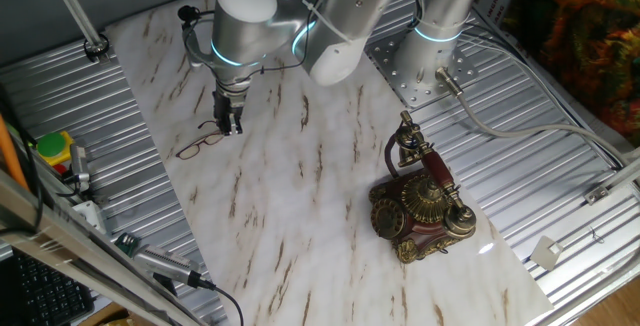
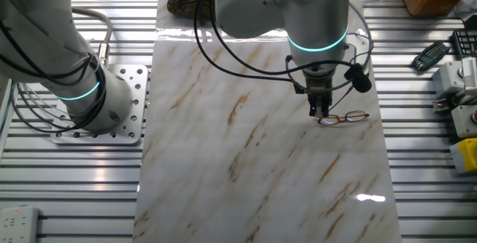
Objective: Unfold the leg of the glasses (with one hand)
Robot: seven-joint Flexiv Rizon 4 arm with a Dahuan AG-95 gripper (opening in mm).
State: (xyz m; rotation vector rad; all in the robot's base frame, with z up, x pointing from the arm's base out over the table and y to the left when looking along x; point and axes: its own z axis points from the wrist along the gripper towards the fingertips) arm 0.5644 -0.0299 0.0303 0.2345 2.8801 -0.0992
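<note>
Taking the antique telephone as the landmark at the near end of the marble-patterned table in the one fixed view, the glasses lie well apart from it, across the slab toward its far left edge, flat on the surface. The hand hangs straight down at the end of the glasses nearer the telephone, its black fingertips right at the frame; in the other fixed view the hand meets the glasses at the end nearer the middle of the slab, with the lenses stretching away toward the table's edge. The main risk, as I judge it, is that the thin wire frame slides or spins on the smooth top instead of letting its leg swing out, since nothing pins it; a push set too low or off the hinge could also flip the frame or shove it toward the slab's edge. The fingers stand close together, only a narrow gap at most, and whether they actually pinch the leg or merely touch it I cannot tell at this size.
</note>
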